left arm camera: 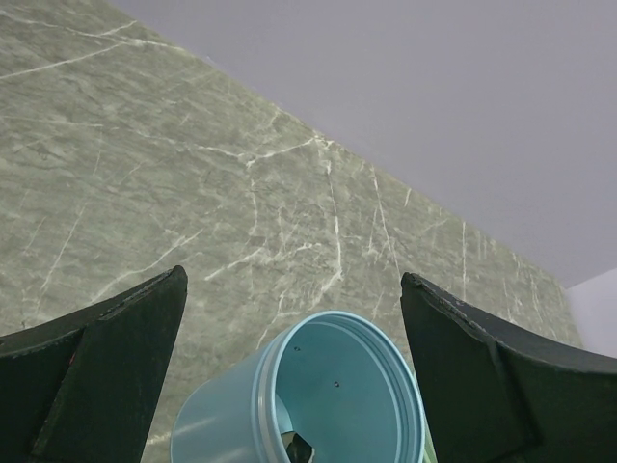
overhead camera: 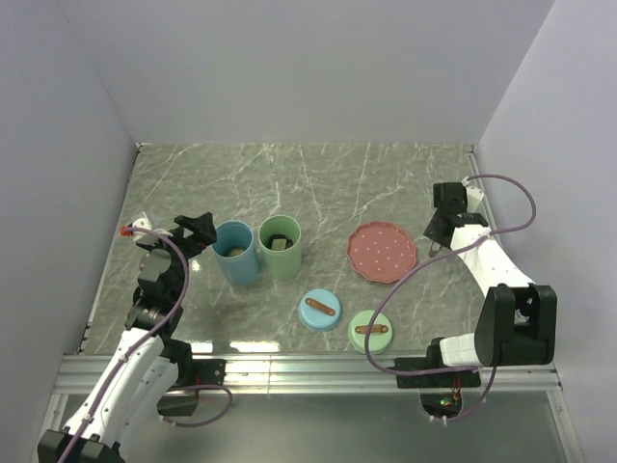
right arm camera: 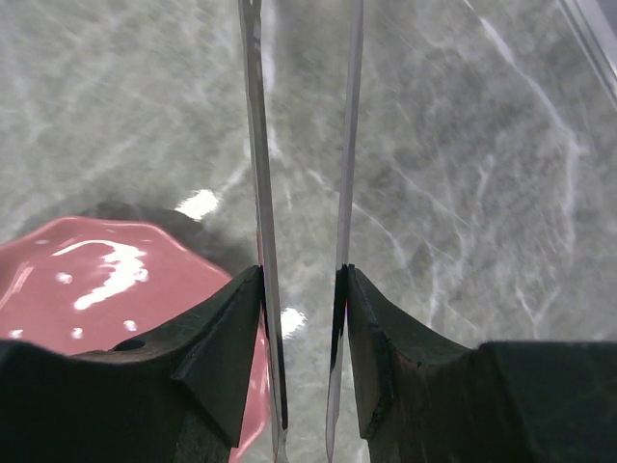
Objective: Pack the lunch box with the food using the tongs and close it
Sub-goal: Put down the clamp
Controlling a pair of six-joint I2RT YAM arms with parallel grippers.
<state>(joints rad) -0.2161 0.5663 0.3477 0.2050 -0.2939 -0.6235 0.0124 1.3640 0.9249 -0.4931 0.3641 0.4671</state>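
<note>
The lunch box stands open as two tubs, a blue tub (overhead camera: 236, 253) and a green tub (overhead camera: 281, 247), each with a piece of food inside. In the left wrist view a dark-and-white food piece (left arm camera: 297, 448) lies at the bottom of the blue tub (left arm camera: 318, 395). My left gripper (overhead camera: 198, 230) is open just left of the blue tub, its fingers (left arm camera: 96, 376) apart and holding nothing. My right gripper (overhead camera: 436, 231) is shut on the tongs (right arm camera: 258, 145), just right of the pink dotted plate (overhead camera: 383, 252). The two thin metal arms run forward between the pads (right arm camera: 227, 328).
A blue lid (overhead camera: 320, 310) and a green lid (overhead camera: 372, 334), each with a brown strap handle, lie flat in front of the tubs. No food shows on the pink plate (right arm camera: 87, 280). Grey walls close in the marble table on three sides.
</note>
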